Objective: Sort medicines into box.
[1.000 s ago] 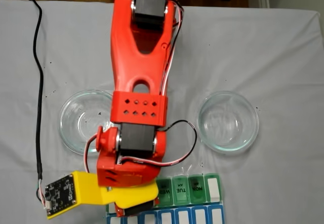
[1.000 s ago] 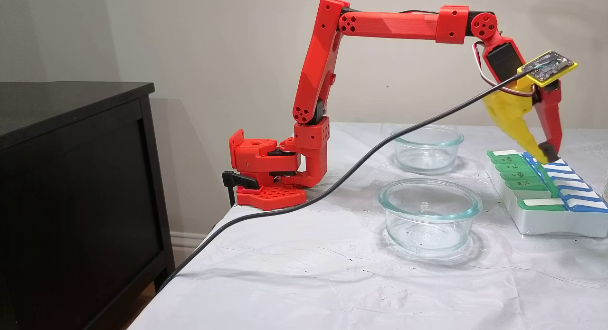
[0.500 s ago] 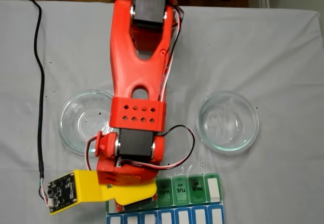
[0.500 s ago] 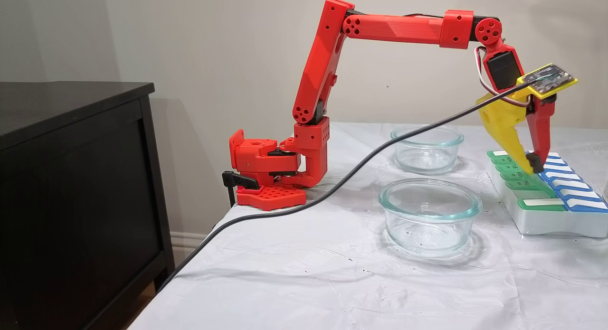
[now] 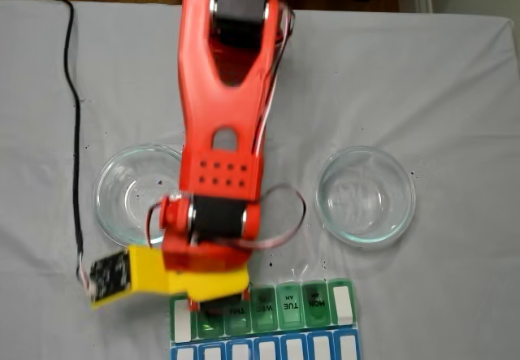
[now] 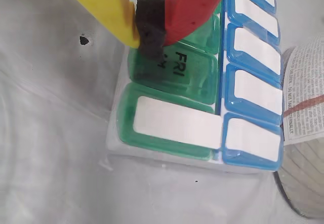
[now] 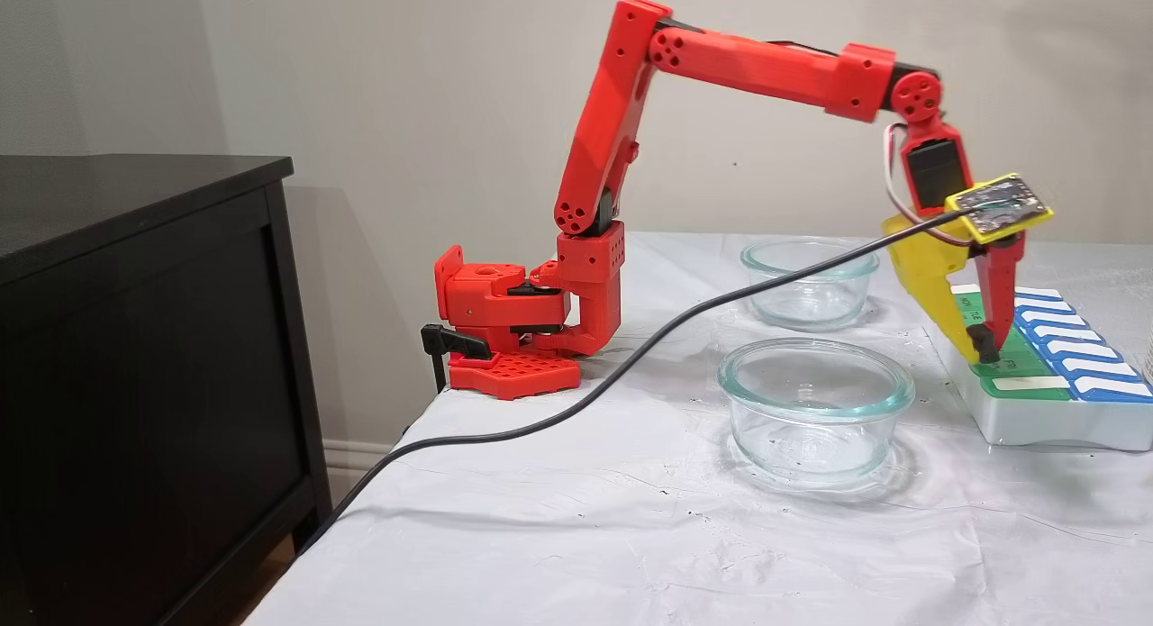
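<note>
Here the red-and-yellow jaws are pressed together, their black-padded tips touching the FRI lid of the rectangular green-and-blue pill box (image 6: 197,87), which sits on the table near two clear glass bowls (image 7: 815,405).

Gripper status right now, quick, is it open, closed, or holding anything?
Gripper: closed, tips together on the green FRI lid of the pill organizer; nothing visibly held.
</note>
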Tool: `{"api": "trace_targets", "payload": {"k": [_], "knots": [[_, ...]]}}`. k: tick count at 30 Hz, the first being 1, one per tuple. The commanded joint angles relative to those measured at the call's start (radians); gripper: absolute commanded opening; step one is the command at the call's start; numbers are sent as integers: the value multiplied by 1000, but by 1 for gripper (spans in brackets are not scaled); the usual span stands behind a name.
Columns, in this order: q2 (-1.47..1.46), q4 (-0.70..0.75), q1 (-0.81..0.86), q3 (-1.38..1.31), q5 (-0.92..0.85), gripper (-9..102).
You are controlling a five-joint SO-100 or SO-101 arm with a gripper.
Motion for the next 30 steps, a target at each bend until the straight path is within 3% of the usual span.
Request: {"api": "trace_targets", "payload": {"k": [1,9,14,18,22,27,30], "knots": [[107,77,-3,-32,-5,0],[512,31,32,60,84,0],[969,-14,-23,359,132,0],[1378,64,-86,643,71,0],[1396,259,-104,609,25,0],[1422,333,-167,723,-17,0],[1422,285,-212,818,-15,0]]}}
